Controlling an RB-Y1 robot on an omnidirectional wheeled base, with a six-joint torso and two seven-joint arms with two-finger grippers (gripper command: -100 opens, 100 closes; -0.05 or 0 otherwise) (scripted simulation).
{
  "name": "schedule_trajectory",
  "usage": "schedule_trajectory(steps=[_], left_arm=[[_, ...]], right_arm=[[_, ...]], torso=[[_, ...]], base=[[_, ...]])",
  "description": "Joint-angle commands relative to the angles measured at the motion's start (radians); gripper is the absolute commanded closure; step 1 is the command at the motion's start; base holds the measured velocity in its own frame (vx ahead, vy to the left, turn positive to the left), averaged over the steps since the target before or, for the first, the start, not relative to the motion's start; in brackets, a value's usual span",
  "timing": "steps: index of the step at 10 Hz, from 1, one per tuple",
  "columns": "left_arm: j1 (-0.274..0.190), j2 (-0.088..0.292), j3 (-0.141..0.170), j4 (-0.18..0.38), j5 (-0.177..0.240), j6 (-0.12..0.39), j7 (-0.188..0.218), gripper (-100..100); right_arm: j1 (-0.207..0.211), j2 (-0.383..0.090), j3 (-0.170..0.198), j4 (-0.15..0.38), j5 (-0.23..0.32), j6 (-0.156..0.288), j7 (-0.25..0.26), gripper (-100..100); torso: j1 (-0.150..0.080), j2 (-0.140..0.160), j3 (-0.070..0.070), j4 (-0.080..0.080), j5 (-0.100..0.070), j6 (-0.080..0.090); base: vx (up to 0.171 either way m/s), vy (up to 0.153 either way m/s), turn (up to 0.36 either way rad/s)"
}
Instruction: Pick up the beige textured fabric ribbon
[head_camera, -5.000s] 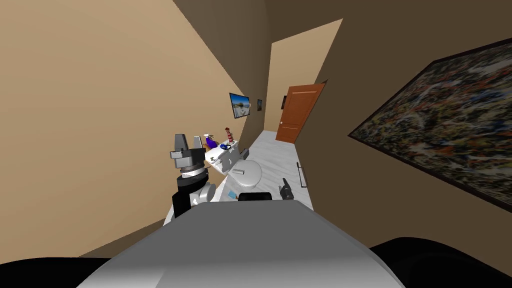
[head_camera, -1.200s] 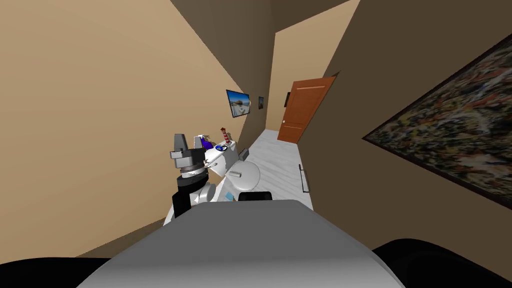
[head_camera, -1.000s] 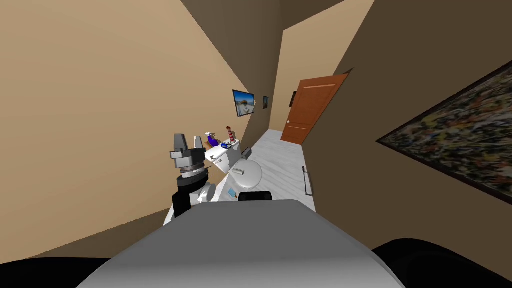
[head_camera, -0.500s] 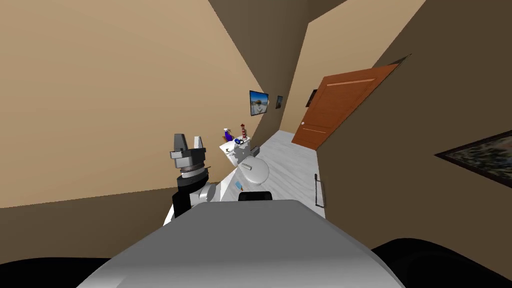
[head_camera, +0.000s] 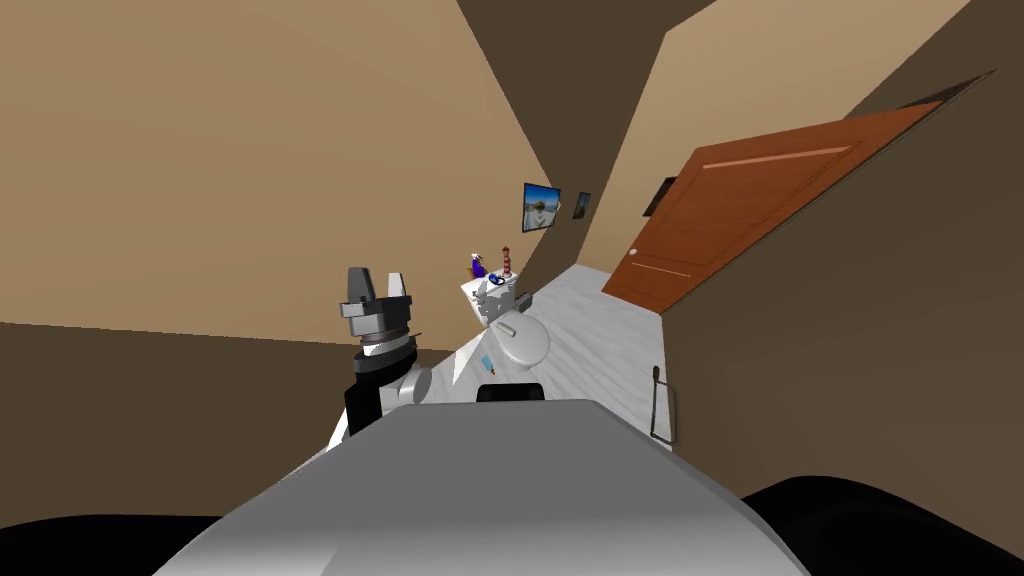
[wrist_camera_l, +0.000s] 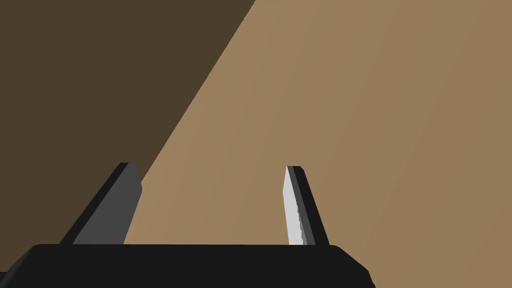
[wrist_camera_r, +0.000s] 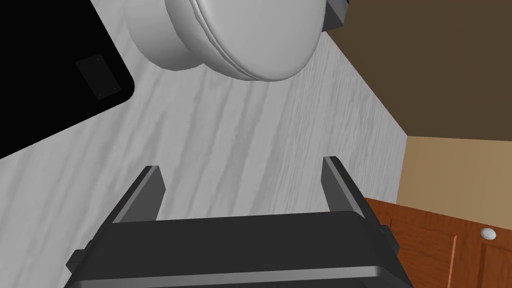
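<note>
My left gripper (head_camera: 378, 280) is raised in front of my left shoulder, fingers pointing up; in its wrist view the left gripper (wrist_camera_l: 210, 167) stands open and holds nothing, facing a tan and brown wall. My right gripper (wrist_camera_r: 241, 167) is open and empty, hanging over the pale grey wood-grain floor (wrist_camera_r: 210, 140) close to a white toilet (wrist_camera_r: 245, 35). Ahead of me a white counter (head_camera: 480, 300) carries small items: a purple bottle (head_camera: 478, 266), a red and white striped object (head_camera: 506, 262) and something blue (head_camera: 497, 281). They are too small to name further.
The toilet (head_camera: 522, 340) stands by the counter on the left of a narrow floor strip (head_camera: 600, 330). An orange-brown door (head_camera: 760, 215) is ahead on the right. A dark rail (head_camera: 658, 400) is fixed low on the right wall. A small blue item (head_camera: 487, 362) lies on a white surface beside the toilet.
My whole head view has swung: counter and toilet slid to the right, the door grew larger, and the big painting on the right wall left the picture. My left arm kept its raised pose.
</note>
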Motion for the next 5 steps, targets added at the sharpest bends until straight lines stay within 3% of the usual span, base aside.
schedule_trajectory(steps=[1,2,5], left_arm=[[0.000,0.000,0.000,0.000,0.000,0.000,0.000,0],[0.000,0.000,0.000,0.000,0.000,0.000,0.000,0],[0.000,0.000,0.000,0.000,0.000,0.000,0.000,0]], right_arm=[[-0.005,-0.050,-0.002,-0.016,0.016,-0.001,-0.050,-100],[-0.005,-0.067,-0.002,-0.016,0.016,-0.001,-0.050,-100],[-0.013,-0.161,-0.004,-0.038,0.047,-0.006,-0.137,-100]], torso=[[0.000,0.000,0.000,0.000,0.000,0.000],[0.002,0.001,0.000,0.000,0.000,-0.001],[0.001,0.000,0.000,0.000,0.000,0.000]], base=[[-0.062,0.074,0.349],[-0.045,0.064,0.247],[-0.048,0.079,0.324]])
